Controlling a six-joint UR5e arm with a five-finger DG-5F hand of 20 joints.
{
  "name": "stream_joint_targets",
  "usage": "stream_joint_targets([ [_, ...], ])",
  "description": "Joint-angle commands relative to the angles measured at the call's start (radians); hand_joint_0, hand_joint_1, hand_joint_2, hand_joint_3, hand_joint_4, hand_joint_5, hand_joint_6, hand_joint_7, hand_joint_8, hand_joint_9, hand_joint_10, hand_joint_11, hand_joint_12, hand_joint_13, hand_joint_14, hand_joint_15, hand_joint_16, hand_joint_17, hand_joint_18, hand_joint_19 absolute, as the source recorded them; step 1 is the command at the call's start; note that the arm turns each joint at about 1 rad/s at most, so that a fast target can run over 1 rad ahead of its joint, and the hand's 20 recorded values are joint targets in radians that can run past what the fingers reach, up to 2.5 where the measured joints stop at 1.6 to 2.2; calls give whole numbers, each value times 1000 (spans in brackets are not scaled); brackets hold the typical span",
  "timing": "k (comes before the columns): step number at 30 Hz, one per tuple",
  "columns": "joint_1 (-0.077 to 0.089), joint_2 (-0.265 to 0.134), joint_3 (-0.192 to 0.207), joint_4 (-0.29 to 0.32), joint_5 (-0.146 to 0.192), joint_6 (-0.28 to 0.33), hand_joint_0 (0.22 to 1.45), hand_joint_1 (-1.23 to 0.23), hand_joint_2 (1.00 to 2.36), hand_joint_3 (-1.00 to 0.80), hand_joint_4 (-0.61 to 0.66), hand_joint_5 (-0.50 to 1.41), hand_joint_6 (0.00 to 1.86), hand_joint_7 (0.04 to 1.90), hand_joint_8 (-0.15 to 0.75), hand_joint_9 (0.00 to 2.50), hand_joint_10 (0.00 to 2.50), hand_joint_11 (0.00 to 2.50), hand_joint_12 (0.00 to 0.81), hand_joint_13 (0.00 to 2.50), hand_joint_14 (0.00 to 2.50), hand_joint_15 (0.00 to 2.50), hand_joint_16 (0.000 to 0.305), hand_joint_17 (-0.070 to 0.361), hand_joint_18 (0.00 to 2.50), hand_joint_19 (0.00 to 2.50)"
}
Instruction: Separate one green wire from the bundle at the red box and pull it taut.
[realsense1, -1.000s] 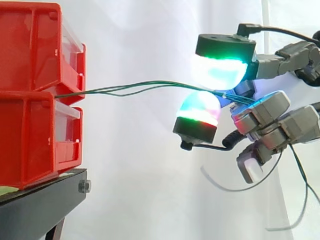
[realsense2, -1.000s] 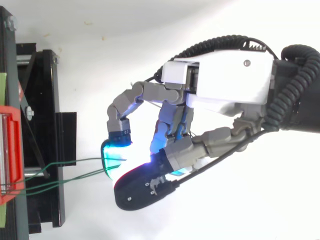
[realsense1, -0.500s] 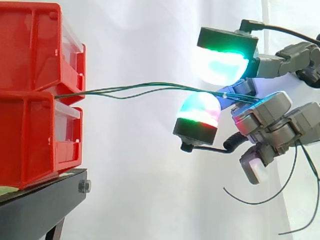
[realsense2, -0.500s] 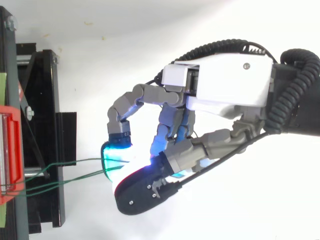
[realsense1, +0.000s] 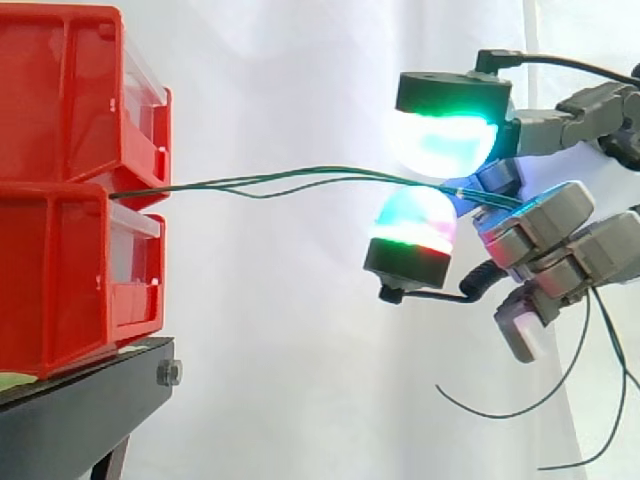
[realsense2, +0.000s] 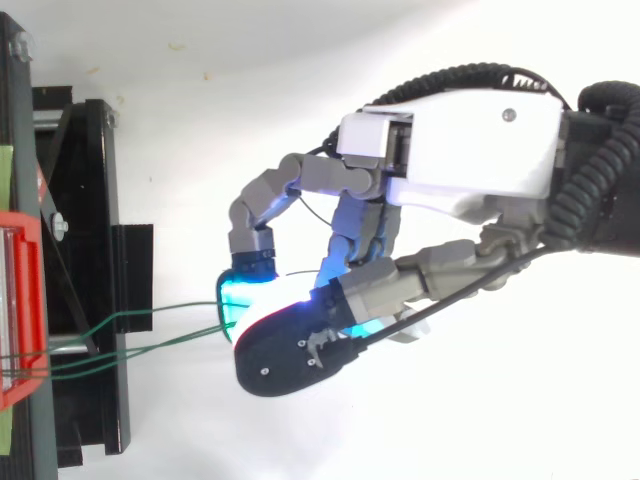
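The robot hand (realsense2: 455, 150) has a white, boxy back shell with rounded corners and one small round screw head near its upper edge. Its fingers (realsense1: 545, 222) are chains of grey, blocky links with rounded knuckles. Two of them end in thick domed pads set in round black caps. The pads (realsense1: 447, 142) glow white and cyan with a green rim, and one also carries a red band. From above, the largest black cap shows a few small screws.

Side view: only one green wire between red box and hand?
No, several green wires run from the red box to the hand.
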Motion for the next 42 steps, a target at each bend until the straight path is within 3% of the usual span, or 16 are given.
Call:
stream_joint_targets([
  [1, 0, 11, 0, -42, -1, -4, 610, -638, 1014, -359, 155, -216, 836, 1037, 260, 1346, 8, 1689, 302, 1489, 22, 1394, 56, 125, 908, 631],
  [13, -5, 37, 0, -137, -11, -18, 579, -650, 1006, -440, 162, -218, 839, 1023, 258, 1336, 7, 1685, 306, 1481, 22, 1396, 56, 127, 909, 634],
  [18, -6, 53, 0, -173, -13, -26, 607, -635, 1014, -353, 155, -215, 845, 1042, 258, 1352, 8, 1691, 307, 1482, 22, 1391, 56, 125, 906, 637],
  [26, -6, 67, 0, -182, -7, -24, 618, -691, 1022, -229, 90, -217, 877, 1050, 254, 1334, 6, 1712, 304, 1473, 22, 1385, 55, 125, 910, 630],
  [32, -2, 65, -2, -162, 2, -23, 648, -785, 1012, -378, 128, -218, 895, 1042, 263, 1323, 7, 1698, 311, 1460, 25, 1377, 55, 123, 917, 611],
  [35, -3, 64, -2, -137, 10, -20, 623, -715, 1001, -486, 140, -207, 893, 1051, 270, 1334, 9, 1676, 325, 1463, 25, 1365, 54, 122, 917, 619],
  [39, -5, 65, -2, -105, 27, -12, 560, -521, 1000, -500, 150, -199, 879, 1083, 277, 1381, 15, 1632, 322, 1473, 24, 1363, 56, 126, 921, 631],
  [42, -8, 65, -2, -96, 30, -11, 575, -464, 1000, -496, 150, -197, 872, 1090, 267, 1382, 13, 1640, 312, 1473, 24, 1366, 56, 125, 913, 642],
])
